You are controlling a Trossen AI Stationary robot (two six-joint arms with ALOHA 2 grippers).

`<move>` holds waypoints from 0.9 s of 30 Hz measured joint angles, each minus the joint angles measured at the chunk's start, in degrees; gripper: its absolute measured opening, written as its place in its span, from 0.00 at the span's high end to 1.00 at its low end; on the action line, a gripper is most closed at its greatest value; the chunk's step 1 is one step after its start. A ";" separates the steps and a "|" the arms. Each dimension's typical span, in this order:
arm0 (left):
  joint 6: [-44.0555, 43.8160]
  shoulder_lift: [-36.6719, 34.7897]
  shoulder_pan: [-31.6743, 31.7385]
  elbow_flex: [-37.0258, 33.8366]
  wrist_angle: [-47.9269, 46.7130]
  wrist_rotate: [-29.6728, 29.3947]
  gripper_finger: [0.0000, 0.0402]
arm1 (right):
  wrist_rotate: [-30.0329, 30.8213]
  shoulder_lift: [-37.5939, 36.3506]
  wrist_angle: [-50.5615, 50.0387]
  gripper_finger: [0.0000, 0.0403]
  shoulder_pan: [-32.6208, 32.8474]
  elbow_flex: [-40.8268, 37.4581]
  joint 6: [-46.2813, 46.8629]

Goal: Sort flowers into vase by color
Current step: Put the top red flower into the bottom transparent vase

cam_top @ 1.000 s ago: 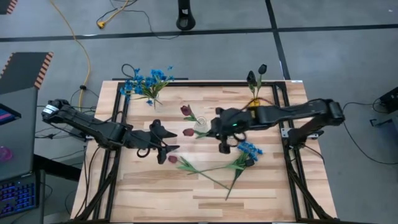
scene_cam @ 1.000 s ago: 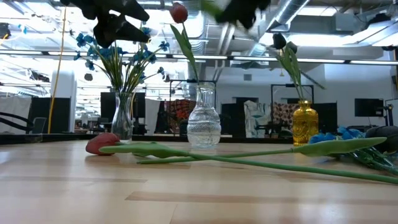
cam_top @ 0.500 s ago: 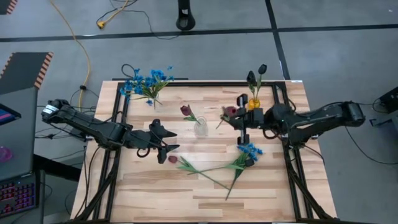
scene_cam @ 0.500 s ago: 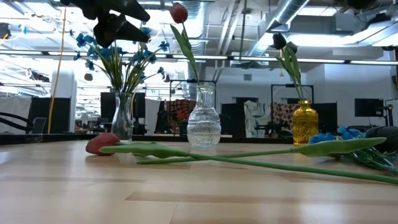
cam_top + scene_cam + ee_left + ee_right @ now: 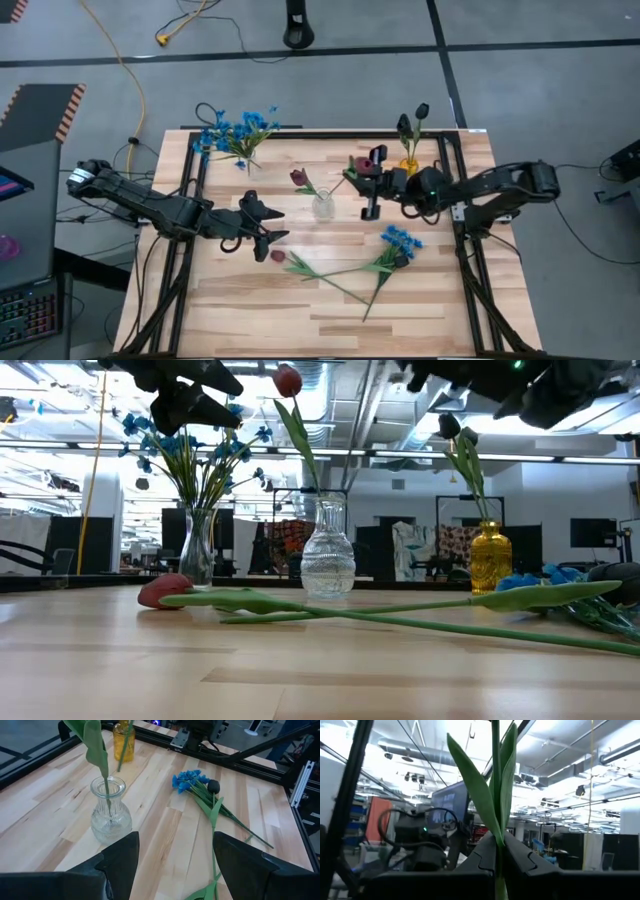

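Note:
My right gripper (image 5: 370, 180) is raised above the table's far middle, between the clear vase (image 5: 322, 206) and the yellow vase (image 5: 408, 165), and is shut on a red flower (image 5: 365, 163). The clear vase holds one red flower (image 5: 298, 178). Dark buds (image 5: 420, 110) stand in the yellow vase. Blue blooms (image 5: 240, 130) stand in a vase at the far left. On the table lie a red flower (image 5: 277, 256), a blue sprig (image 5: 400, 240) and a dark bud (image 5: 214, 785). My left gripper (image 5: 278, 226) hovers open left of the clear vase (image 5: 111, 815). My right gripper pinches the red flower's green stem (image 5: 496, 851) between its two fingers, just below the long leaves (image 5: 479, 790). The fingers slant upward. The flower is lifted clear of the table, its stem rising from the fingers and its bloom (image 5: 365, 163) uppermost.
Black frame rails (image 5: 300, 130) run along the table's far, left and right sides. The stems (image 5: 340, 280) of the lying flowers cross the near middle of the tabletop. Bare wood (image 5: 260, 300) shows at the near left.
My right gripper has carried the red flower from beside the clear vase toward the table's right and far edge, and has tipped from pointing down to slanting up. The flower has swung from lying level to standing upright. My left gripper has kept still.

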 joint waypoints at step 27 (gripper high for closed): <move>-0.02 0.02 0.00 0.01 -0.14 -0.36 0.40 | 0.04 10.44 1.45 0.87 -3.27 0.02 3.17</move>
